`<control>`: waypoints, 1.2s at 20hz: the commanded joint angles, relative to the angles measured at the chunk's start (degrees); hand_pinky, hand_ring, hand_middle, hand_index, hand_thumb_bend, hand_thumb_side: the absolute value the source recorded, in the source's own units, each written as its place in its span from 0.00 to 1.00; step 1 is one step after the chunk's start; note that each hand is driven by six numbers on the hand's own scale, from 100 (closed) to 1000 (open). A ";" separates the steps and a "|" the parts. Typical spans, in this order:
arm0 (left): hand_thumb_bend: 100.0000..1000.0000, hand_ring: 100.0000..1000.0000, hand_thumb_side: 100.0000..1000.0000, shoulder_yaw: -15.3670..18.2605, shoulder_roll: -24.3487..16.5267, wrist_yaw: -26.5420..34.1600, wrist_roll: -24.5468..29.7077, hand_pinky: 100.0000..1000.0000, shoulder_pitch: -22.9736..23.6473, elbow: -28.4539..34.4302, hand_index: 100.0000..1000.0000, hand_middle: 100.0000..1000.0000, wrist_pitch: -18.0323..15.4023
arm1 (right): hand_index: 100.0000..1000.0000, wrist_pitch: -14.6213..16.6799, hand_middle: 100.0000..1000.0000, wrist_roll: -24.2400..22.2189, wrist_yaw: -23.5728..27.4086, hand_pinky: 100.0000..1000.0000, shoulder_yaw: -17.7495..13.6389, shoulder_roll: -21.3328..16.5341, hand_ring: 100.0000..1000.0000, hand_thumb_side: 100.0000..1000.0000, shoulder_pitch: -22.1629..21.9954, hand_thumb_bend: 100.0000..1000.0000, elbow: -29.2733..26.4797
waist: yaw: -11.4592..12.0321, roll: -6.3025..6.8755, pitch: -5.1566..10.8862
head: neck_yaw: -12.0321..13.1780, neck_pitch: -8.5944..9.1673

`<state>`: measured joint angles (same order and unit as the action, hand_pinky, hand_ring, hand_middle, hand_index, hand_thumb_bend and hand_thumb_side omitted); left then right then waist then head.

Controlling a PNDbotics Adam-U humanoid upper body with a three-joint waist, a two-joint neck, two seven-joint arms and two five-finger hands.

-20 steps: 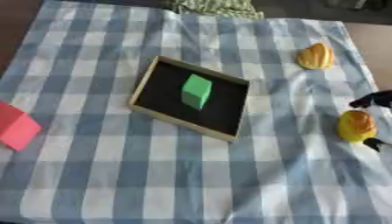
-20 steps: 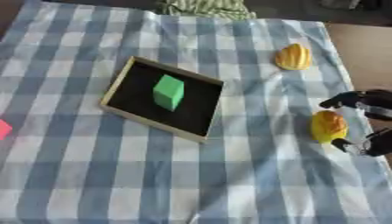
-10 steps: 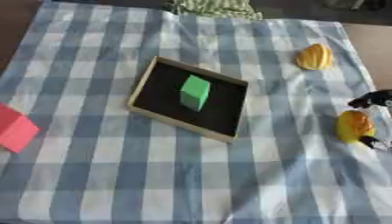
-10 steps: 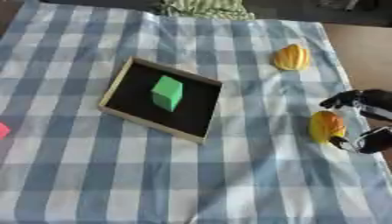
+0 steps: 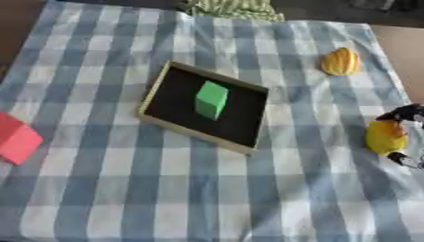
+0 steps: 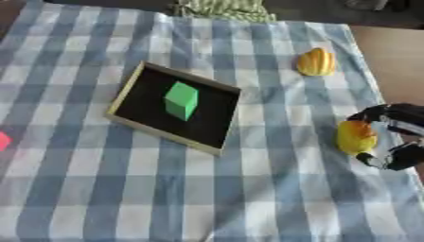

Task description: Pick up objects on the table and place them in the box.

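left eye view, taking the box point(image 5: 162, 84) as landmark: red block point(image 5: 16, 139) far off its left side, at the cloth's edge. green cube point(image 5: 211, 98) already inside the box. ridged yellow thing point(image 5: 341, 61) up and to its right, untouched. well to the box's right, right hand point(image 6: 399, 137) has closed in over the last second; fingers and thumb now curl round the smooth yellow object point(image 6: 354, 136), which sits on the cloth. reads as grasp nearly set, lift next. left hand not in view.
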<state>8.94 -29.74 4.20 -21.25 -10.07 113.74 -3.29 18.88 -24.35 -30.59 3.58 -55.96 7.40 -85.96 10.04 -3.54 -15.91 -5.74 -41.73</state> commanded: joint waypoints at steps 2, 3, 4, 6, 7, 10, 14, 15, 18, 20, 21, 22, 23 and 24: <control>0.00 0.75 0.57 0.21 -0.93 0.11 -0.04 0.99 -0.37 0.86 0.82 0.66 -0.13 | 0.78 -0.36 0.61 2.22 1.66 0.82 -0.59 -0.99 0.73 0.08 0.59 0.02 -0.30 | -0.02 0.56 0.57 | -0.07 0.60; 0.00 0.75 0.57 0.23 -0.89 0.11 -0.06 0.99 -0.32 0.86 0.82 0.66 -0.10 | 0.76 -0.58 0.59 3.33 2.44 0.81 -0.74 -0.95 0.72 0.09 0.56 0.00 -0.55 | -0.04 0.54 0.58 | -0.03 0.56; 0.00 0.75 0.58 0.25 -0.85 0.10 -0.07 0.99 -0.28 0.86 0.82 0.66 -0.07 | 0.73 -0.89 0.55 4.50 3.11 0.81 -0.87 -0.96 0.69 0.09 0.51 0.00 -0.79 | -0.06 0.53 0.60 | 0.00 0.54; 0.00 0.75 0.58 0.28 -0.77 0.07 -0.08 0.99 -0.20 0.86 0.82 0.66 0.00 | 0.67 -1.81 0.48 7.57 4.22 0.79 -1.22 -1.01 0.64 0.11 0.42 0.00 -1.27 | -0.10 0.50 0.63 | 0.02 0.52; 0.00 0.75 0.58 0.30 -0.76 0.04 -0.08 0.99 -0.18 0.86 0.82 0.66 0.04 | 0.66 -2.24 0.47 9.03 4.62 0.78 -1.34 -1.06 0.63 0.11 0.34 0.00 -1.45 | -0.11 0.47 0.64 | 0.04 0.52; 0.00 0.75 0.57 0.41 -0.82 -0.06 -0.16 0.99 -0.18 0.86 0.82 0.66 0.03 | 0.62 -3.28 0.43 12.37 5.22 0.77 -2.18 -1.57 0.59 0.10 0.04 0.00 -2.57 | -0.13 0.40 0.65 | 0.25 0.40; 0.00 0.75 0.57 0.49 -0.97 -0.23 -0.25 0.99 -0.16 0.86 0.82 0.66 -0.08 | 0.59 -3.08 0.40 16.20 5.62 0.77 -4.97 -2.87 0.55 0.08 0.62 0.05 -9.25 | -0.25 0.34 0.70 | 0.64 -0.16; 0.00 0.75 0.57 0.47 -1.02 -0.26 -0.23 0.99 -0.18 0.86 0.82 0.66 -0.11 | 0.59 -2.80 0.40 16.91 5.82 0.77 -5.42 -3.54 0.55 0.08 1.29 0.06 -11.93 | -0.26 0.32 0.74 | 0.60 -0.35; 0.00 0.75 0.57 0.32 -1.13 -0.27 -0.11 0.99 -0.33 0.86 0.82 0.66 -0.21 | 0.59 -2.52 0.40 17.70 7.04 0.77 -5.44 -5.72 0.54 0.08 4.12 0.11 -19.23 | -0.10 0.22 0.84 | 0.26 -0.59; 0.00 0.75 0.57 0.22 -1.18 -0.24 0.00 0.99 -0.41 0.86 0.82 0.66 -0.25 | 0.59 -2.55 0.40 17.41 8.46 0.76 -4.62 -6.93 0.53 0.07 7.16 0.12 -23.16 | 0.11 0.14 0.90 | -0.01 -0.73; 0.00 0.75 0.57 0.14 -1.20 -0.22 0.07 0.99 -0.47 0.86 0.82 0.66 -0.26 | 0.59 -2.49 0.39 17.07 9.34 0.76 -3.89 -7.29 0.53 0.07 9.08 0.13 -24.82 | 0.27 0.10 0.93 | -0.23 -0.89; 0.00 0.75 0.57 0.08 -1.20 -0.19 0.14 0.99 -0.52 0.86 0.82 0.66 -0.26 | 0.59 -2.51 0.39 16.51 10.22 0.76 -3.01 -7.47 0.53 0.07 11.02 0.13 -26.12 | 0.39 0.08 0.94 | -0.38 -1.04; 0.00 0.75 0.57 0.00 -1.18 -0.15 0.22 0.99 -0.61 0.86 0.82 0.66 -0.26 | 0.58 -2.43 0.39 15.65 11.12 0.76 -1.85 -7.35 0.52 0.06 13.22 0.11 -27.20 | 0.59 0.04 0.95 | -0.61 -1.24; 0.00 0.75 0.57 -0.08 -1.14 -0.12 0.31 0.99 -0.66 0.86 0.82 0.66 -0.25 | 0.58 -2.42 0.39 14.57 12.00 0.76 -0.65 -6.96 0.52 0.05 15.35 0.09 -27.86 | 0.76 0.02 0.95 | -0.77 -1.41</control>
<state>8.79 -29.71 4.10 -21.18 -10.15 113.74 -3.47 16.41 -9.05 -19.93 2.60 -60.78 21.98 -111.76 10.86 -3.55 -15.91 -6.24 -42.82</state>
